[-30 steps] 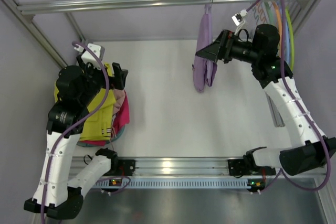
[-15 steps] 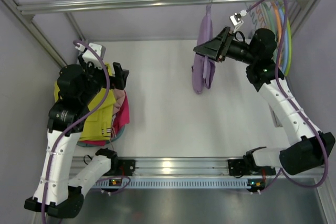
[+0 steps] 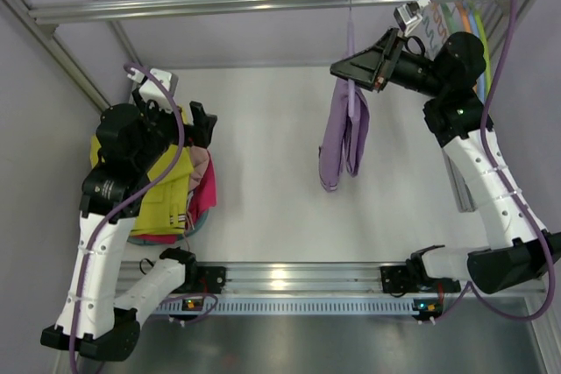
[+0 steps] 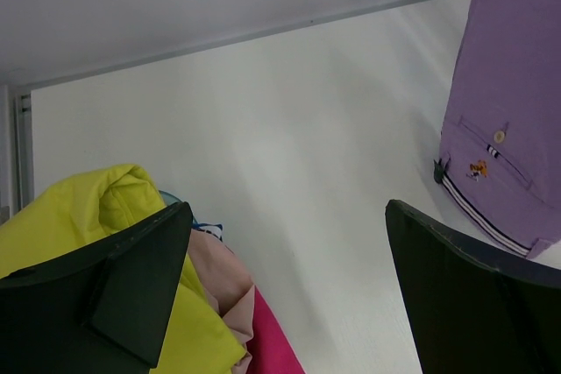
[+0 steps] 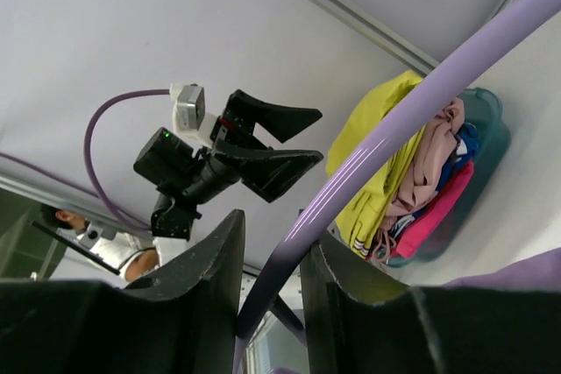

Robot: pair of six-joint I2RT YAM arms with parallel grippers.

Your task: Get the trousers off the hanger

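Note:
Pale lilac trousers [image 3: 344,133] [image 4: 504,129] hang from a lilac hanger [image 3: 350,32] [image 5: 386,129] hooked on the rail [image 3: 219,2]. My right gripper [image 3: 349,69] [image 5: 273,232] is up at the hanger, just above the cloth, shut on the hanger's bar, which runs between its fingers. Bright yellow trousers [image 3: 162,190] [image 4: 96,208] [image 5: 386,155] lie on the heap at the left. My left gripper [image 3: 195,122] [image 4: 287,212] hovers over that heap, open and holding nothing.
The heap sits in a teal tub [image 5: 486,120], with a dusty-pink garment [image 3: 202,168] [image 4: 219,278] and a magenta cloth [image 3: 209,199] [image 4: 272,339] in it. Several coloured hangers [image 3: 469,24] hang at the rail's right end. Slanted frame posts flank the white table [image 3: 263,181].
My right gripper has risen toward the rail and closed round the hanger. The lilac trousers have swung and now hang longer. The left arm has not moved.

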